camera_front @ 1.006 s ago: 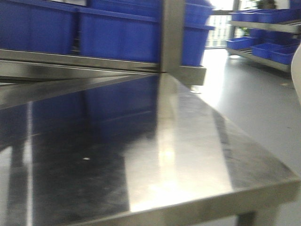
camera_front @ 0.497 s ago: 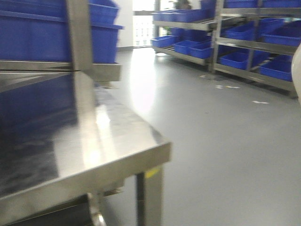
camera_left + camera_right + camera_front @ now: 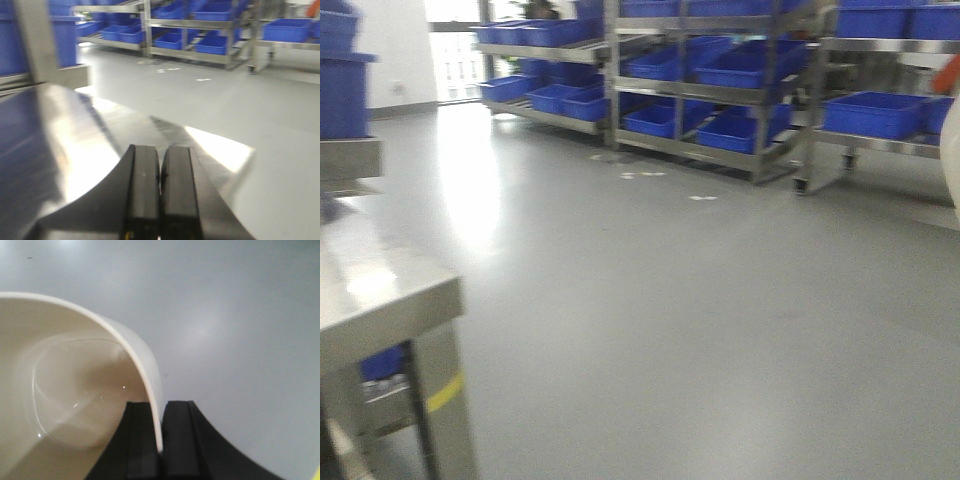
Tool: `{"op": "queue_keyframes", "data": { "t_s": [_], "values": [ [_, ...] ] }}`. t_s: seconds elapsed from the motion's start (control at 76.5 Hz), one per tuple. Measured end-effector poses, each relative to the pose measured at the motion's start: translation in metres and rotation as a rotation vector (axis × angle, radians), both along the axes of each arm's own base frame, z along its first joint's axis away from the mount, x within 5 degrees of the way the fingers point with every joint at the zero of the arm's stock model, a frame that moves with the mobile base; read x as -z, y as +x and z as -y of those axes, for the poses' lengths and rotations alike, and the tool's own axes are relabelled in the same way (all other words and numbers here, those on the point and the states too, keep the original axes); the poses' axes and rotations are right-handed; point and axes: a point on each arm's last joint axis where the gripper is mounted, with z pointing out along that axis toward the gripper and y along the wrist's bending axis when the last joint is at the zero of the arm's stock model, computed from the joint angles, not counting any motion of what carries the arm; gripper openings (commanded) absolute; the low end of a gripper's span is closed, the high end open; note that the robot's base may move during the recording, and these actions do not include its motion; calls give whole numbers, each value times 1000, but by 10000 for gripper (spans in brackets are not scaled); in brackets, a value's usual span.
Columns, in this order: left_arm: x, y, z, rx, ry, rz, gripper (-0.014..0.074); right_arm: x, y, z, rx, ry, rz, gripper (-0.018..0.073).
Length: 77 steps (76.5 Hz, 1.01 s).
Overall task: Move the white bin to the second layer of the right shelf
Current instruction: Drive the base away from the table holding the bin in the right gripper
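— Right gripper (image 3: 160,447) is clamped on the white bin (image 3: 75,390) by its rim, with the wall nipped between the pads. The bin fills the lower left of that wrist view. Left gripper (image 3: 160,175) is closed on nothing.
— What changed?
— The front view has swung off the steel tabletop (image 3: 370,290), now at lower left, onto open floor (image 3: 670,330). Racks (image 3: 720,95) of blue crates (image 3: 875,112) run across the top. The carry looks under way, but I cannot yet pick out the target tier.

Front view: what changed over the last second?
The view swung right: the table slid from filling the frame to the left edge, and the crate shelves across the floor came into full view. The bin stayed at the right edge.
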Motion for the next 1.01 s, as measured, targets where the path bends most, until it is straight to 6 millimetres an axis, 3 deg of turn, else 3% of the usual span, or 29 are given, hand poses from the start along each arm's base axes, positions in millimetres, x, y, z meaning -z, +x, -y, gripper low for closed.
{"op": "queue_keyframes", "data": {
  "t_s": [1.006],
  "values": [
    [0, 0, 0, 0, 0, 0, 85, 0, 0, 0, 0, 0, 0, 40]
  ]
}}
